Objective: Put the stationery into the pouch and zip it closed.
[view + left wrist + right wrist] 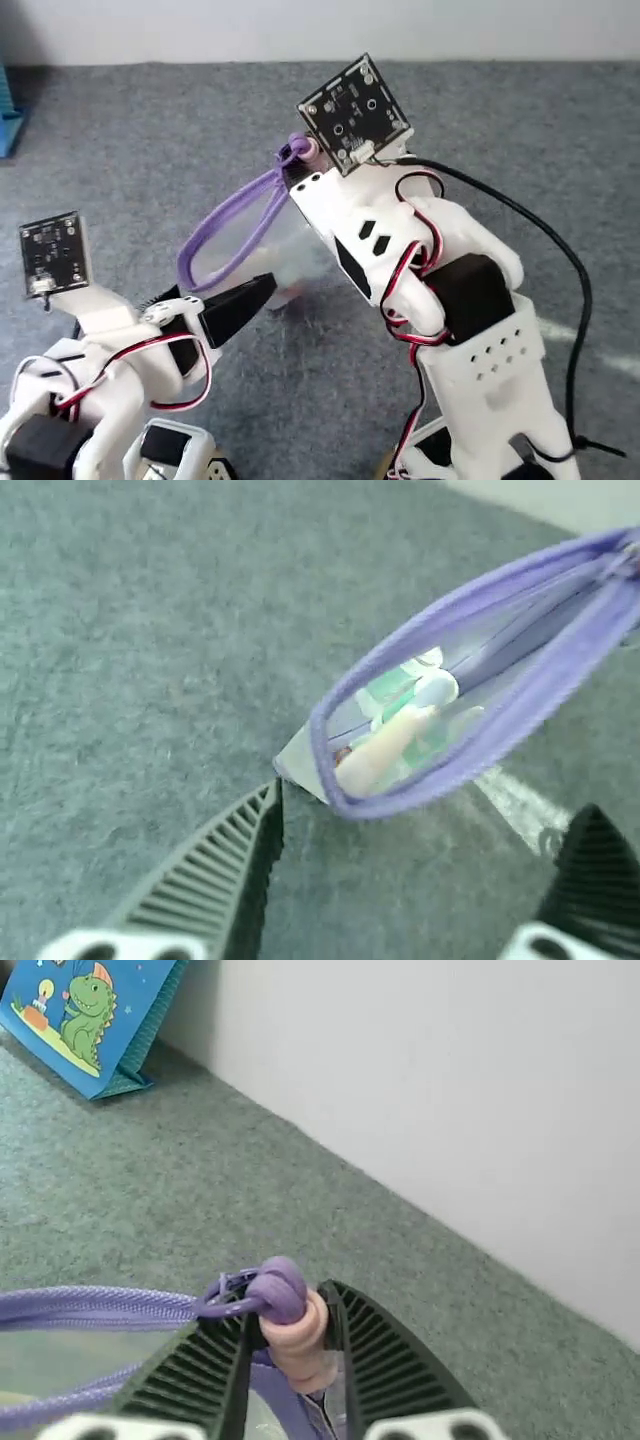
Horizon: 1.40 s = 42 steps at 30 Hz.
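Observation:
The clear pouch [270, 240] with a purple zipper [225, 225] hangs lifted above the grey carpet, its mouth gaping. In the left wrist view the pouch [450, 710] holds stationery [395, 735]: a peach stick and green and white pieces. My right gripper [290, 1305] is shut on the zipper pull [290, 1320], a purple knot with a pink bead, at the pouch's far end [300, 152]. My left gripper [420, 880] stands open just short of the pouch's near end, its fingers [240, 300] wide apart and holding nothing.
A blue bag with a dinosaur picture [80, 1010] leans against the white wall, at the carpet's far left edge [8, 120]. A pale strip [520, 805] lies on the carpet to the right of the pouch. The right arm's black cable [570, 270] trails along the right side.

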### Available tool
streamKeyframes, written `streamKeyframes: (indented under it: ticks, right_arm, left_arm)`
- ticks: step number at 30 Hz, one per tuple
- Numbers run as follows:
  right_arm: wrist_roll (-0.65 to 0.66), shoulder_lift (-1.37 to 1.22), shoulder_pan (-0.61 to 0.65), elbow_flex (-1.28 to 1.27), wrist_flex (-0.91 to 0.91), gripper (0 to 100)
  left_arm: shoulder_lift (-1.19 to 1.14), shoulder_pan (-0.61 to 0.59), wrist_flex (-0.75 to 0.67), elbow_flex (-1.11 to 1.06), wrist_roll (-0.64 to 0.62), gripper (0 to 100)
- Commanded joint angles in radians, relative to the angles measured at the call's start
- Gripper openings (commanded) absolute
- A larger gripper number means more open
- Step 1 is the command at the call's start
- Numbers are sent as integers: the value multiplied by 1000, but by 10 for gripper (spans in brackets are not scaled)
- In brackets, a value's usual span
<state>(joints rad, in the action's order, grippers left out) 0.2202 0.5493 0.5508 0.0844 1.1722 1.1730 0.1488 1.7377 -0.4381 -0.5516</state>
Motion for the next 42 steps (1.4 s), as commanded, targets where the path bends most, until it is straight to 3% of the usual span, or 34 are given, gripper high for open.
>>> streamKeyframes:
  ticks: [1, 4, 8, 11, 14, 24, 29, 36, 42]
  right_arm:
    - [8, 5, 15, 109, 58, 7]
    - [9, 8, 12, 135, 128, 7]
    - [8, 8, 16, 216, 288, 7]
    - [5, 8, 18, 276, 430, 7]
    - [3, 8, 10, 307, 519, 7]
    - [3, 8, -104, 150, 616, 7]
    - [-2, 8, -114, 51, 591, 7]
    - [-2, -4, -108, 12, 509, 7]
    - [-2, -8, -101, -28, 467, 7]
  left_arm:
    - [-2, -54, -20, -36, 20, 367]
    - [-2, -140, -89, -110, 112, 351]
    - [-5, -281, -325, -206, 233, 336]
    - [-6, -287, -506, -255, 261, 329]
    - [-61, -216, -572, -255, 256, 312]
    - [-226, 110, -356, -35, 135, 297]
    - [-226, 163, -233, 51, 138, 306]
    - [-226, 319, -32, 119, 95, 521]
    - [-235, 448, -37, 114, -2, 532]
